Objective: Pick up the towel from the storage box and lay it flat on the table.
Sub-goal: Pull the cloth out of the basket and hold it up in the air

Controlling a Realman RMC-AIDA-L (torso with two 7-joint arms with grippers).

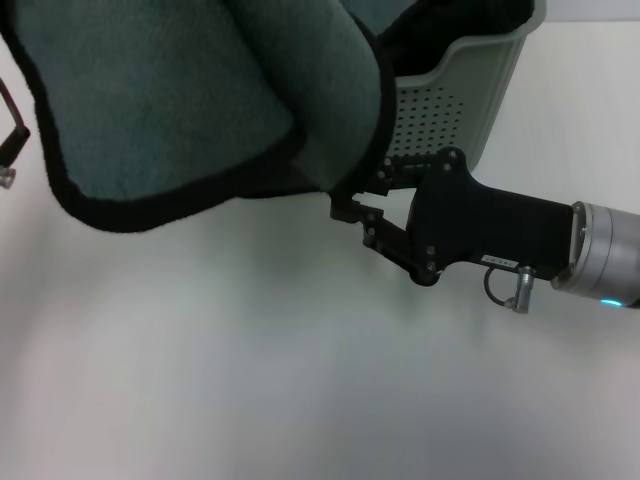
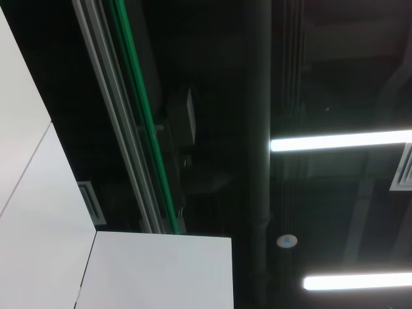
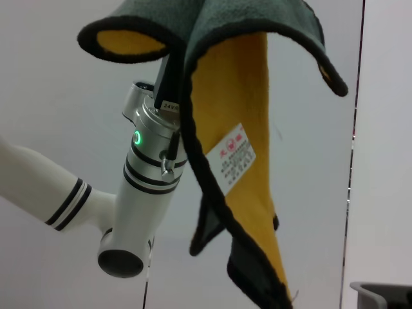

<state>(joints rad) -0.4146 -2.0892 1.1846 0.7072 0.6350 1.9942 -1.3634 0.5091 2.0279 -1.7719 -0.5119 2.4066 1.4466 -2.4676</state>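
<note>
- The towel (image 1: 190,100) hangs in the air, out of the storage box (image 1: 480,80); the left gripper (image 3: 168,71) is buried in its folds, shut and apparently pinching the cloth.
- The right gripper (image 1: 350,205) sits at the lower edge, at the hem; how far it has closed can't be told.
- Best to draw the corners apart before lowering to the table (image 1: 250,380).
- Count: one towel, one box, two grippers.

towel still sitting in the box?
No. In the right wrist view the towel hangs in the air, draped over the left arm's end, with the storage box low in the corner.

Fuzzy cloth towel (image 1: 170,100), perforated matt plastic storage box (image 1: 470,90), smooth white table (image 1: 250,380)
</note>
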